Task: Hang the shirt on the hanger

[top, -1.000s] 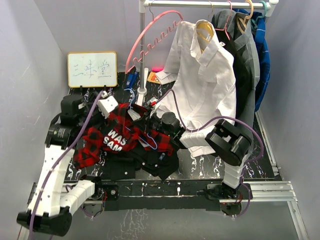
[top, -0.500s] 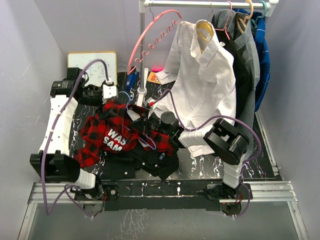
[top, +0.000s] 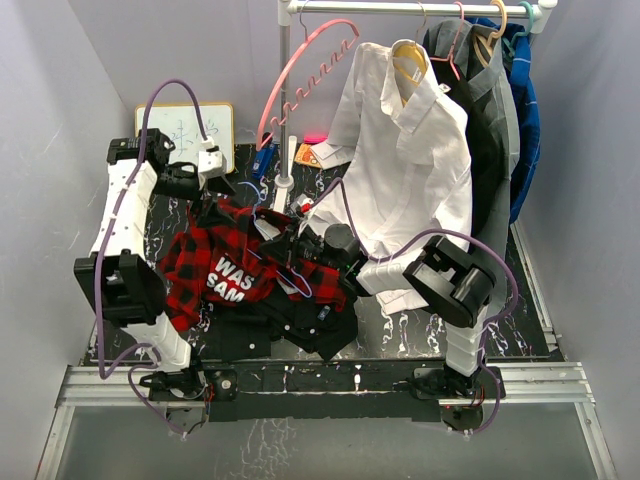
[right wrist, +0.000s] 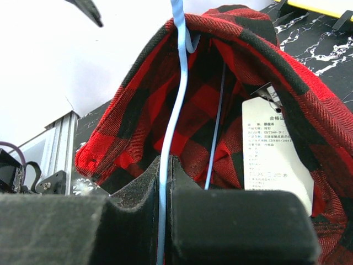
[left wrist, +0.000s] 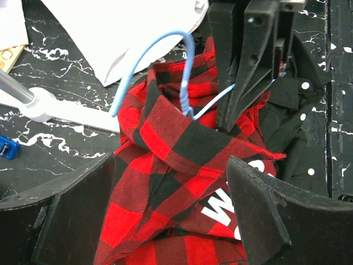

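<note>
The red-and-black plaid shirt [top: 215,272] lies crumpled on the black table, its white letters facing up. The light-blue wire hanger [top: 300,285] is threaded into its collar; in the left wrist view its hook [left wrist: 165,47] sticks out of the neck opening. My right gripper [top: 300,245] is shut on the hanger wire [right wrist: 172,121], with the shirt [right wrist: 231,105] and its white label draped just ahead. My left gripper [top: 215,188] hangs open just above the shirt [left wrist: 165,176], near the collar, one finger [left wrist: 265,210] on each side, holding nothing.
A white dress shirt [top: 410,170] hangs from the rail on a yellow hanger, with dark garments [top: 500,120] beside it. A pink notched hanger [top: 300,70] hangs by the rack pole [top: 288,150]. A whiteboard [top: 180,130] stands at the back left. A black shirt [top: 315,320] lies under the plaid one.
My left arm has shifted; its gripper moved only a little, over the shirt's collar. The right gripper kept still on the hanger.
</note>
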Controlling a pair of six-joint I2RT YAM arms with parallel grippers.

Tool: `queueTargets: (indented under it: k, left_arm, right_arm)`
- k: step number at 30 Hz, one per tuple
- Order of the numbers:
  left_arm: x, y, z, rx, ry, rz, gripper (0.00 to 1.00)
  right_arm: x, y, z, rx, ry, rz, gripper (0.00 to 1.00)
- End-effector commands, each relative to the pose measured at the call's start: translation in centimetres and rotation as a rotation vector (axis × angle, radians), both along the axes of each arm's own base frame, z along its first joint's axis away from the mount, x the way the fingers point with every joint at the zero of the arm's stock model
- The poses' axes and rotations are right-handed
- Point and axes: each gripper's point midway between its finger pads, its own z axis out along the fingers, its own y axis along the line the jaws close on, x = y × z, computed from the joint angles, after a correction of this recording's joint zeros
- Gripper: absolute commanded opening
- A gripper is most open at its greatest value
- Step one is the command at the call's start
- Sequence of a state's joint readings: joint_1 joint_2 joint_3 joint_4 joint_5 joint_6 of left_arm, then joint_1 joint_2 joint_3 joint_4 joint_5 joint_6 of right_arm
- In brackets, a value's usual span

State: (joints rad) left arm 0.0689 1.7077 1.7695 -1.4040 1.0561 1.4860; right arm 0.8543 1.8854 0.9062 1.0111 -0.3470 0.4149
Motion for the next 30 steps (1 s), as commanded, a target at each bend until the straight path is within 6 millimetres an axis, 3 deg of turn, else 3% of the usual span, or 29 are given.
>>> queueTargets:
  k: [1, 6, 13, 19, 25, 28, 30]
  left_arm:
    - [1.0, -0.3, 0.9, -0.067, 0.002, -0.004, 0.81]
    - [1.9, -0.2, -0.4, -0.064, 0.026, -0.012, 0.83]
    - [1.5, -0.2, -3.8, -0.035, 0.108, -0.034, 0.81]
    - [1.8, -0.8, -4.4, -0.051, 0.118, -0.053, 0.8]
    - [0.7, -1.8, -5.9, -0.027, 0.134, -0.11, 0.78]
    - [0.3, -2.3, -6.0, -0.029, 0.144, -0.124, 0.73]
    - [0.1, -2.7, -5.8, -0.03, 0.15, -0.13, 0.6]
  right_arm:
    - [0.0, 0.0, 2.8, 0.101, -0.075, 0.018, 0.0]
    - [-0.4, -0.1, 3.0, 0.134, -0.068, 0.034, 0.0]
    - [-0.9, 0.3, 3.8, 0.161, -0.066, 0.074, 0.0]
    - [-1.0, 0.5, 4.1, 0.165, -0.069, 0.087, 0.0]
    - [-1.1, 0.8, 5.1, 0.175, -0.09, 0.101, 0.0]
    - [-1.2, 0.8, 5.5, 0.179, -0.097, 0.112, 0.0]
    - [-1.3, 0.8, 5.7, 0.182, -0.102, 0.112, 0.0]
